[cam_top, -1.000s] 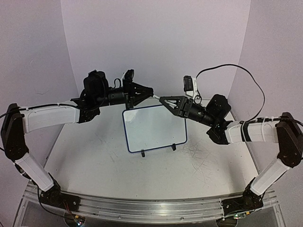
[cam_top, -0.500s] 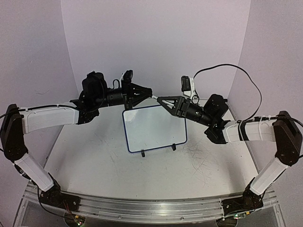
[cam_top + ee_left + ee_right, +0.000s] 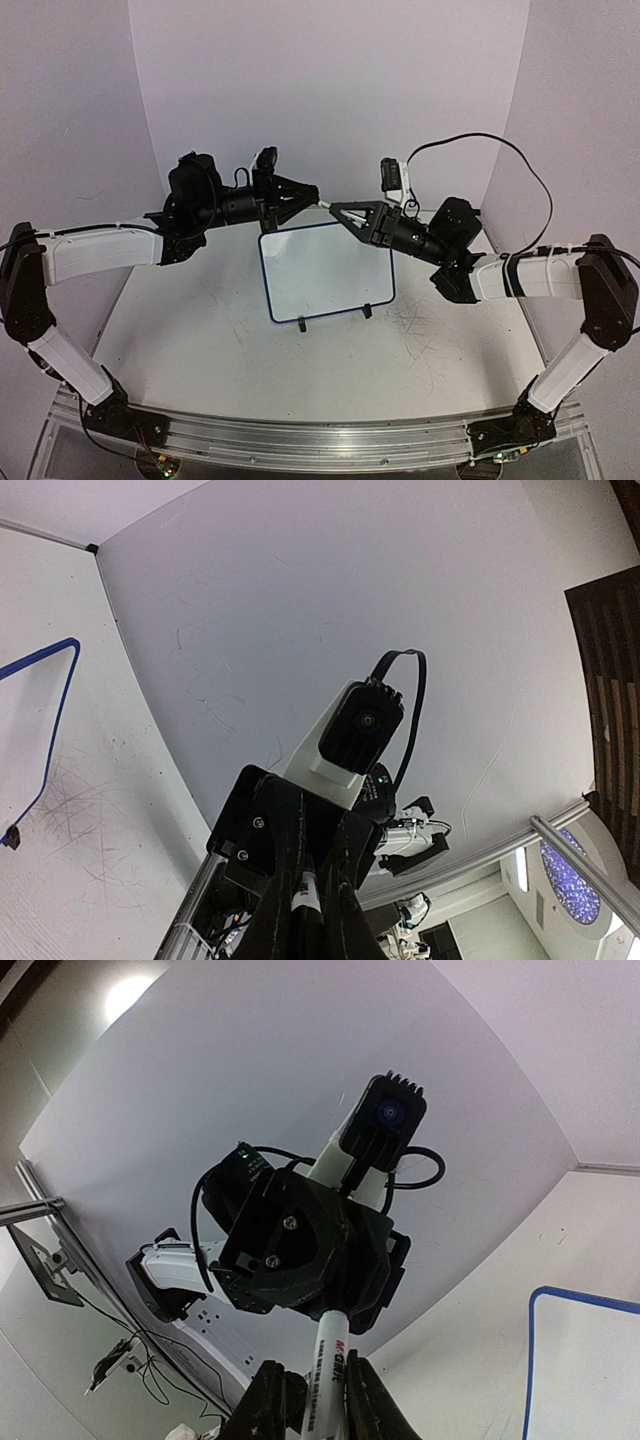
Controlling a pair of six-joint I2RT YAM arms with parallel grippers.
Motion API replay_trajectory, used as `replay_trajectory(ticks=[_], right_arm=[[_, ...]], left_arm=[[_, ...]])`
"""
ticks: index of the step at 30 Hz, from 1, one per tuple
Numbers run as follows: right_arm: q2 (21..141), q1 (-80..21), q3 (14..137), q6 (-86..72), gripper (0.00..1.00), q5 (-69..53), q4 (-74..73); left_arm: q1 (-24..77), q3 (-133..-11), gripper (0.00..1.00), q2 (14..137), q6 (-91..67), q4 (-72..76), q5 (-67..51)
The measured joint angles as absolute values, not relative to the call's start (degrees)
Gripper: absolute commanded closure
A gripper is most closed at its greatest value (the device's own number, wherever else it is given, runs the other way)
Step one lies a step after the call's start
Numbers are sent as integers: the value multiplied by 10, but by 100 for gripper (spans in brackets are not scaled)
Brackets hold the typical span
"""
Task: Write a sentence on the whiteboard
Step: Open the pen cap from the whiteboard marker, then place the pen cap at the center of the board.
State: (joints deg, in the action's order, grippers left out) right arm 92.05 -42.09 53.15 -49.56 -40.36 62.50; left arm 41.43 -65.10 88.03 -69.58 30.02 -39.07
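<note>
Blank blue-rimmed whiteboard (image 3: 327, 270) leans on black feet.

Brightness: you have even, soft light across the table (image 3: 200, 330); nothing looks dim.
Shadows: faint and soft-edged on the table.
Glare: a round lamp (image 3: 128, 995) burns white in your right wrist view.
Distortion: straight edges bow in all three views.
Focus: the marker (image 3: 328, 1380) looks soft near the lens.
</note>
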Motion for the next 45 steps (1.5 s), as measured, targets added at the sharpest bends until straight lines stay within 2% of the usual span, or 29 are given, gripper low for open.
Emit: replay_trajectory(ticks=[6,17,21,25,30,35,41,45], right_arm=[[921,-421,531,-496,100,-399,619],[901,-425,498,-487,100,-374,615],[854,-405,445,-484,100,-375,616],[772,-361,373,-472,100,-381,611],[642,-330,348,-371,100,-345,428],[514,-331,348,-270,100,-214,220],[393,-331,325,-225,100,-41,122],[387,-330,327,-207,100,6,91]], left_arm=[[415,-646,100,876,-695,302,-389],[421,-627,100,863,-692,294,-371],[406,-617,100,844,-690,290,-359],[350,-583,100,799,-689,290,-358],[243,-518,100,713,-667,257,-335],[218,-501,100,646,-577,89,-233],[220,-417,100,656,-511,-18,-161],[220,-364,99,709,-488,-60,-140]])
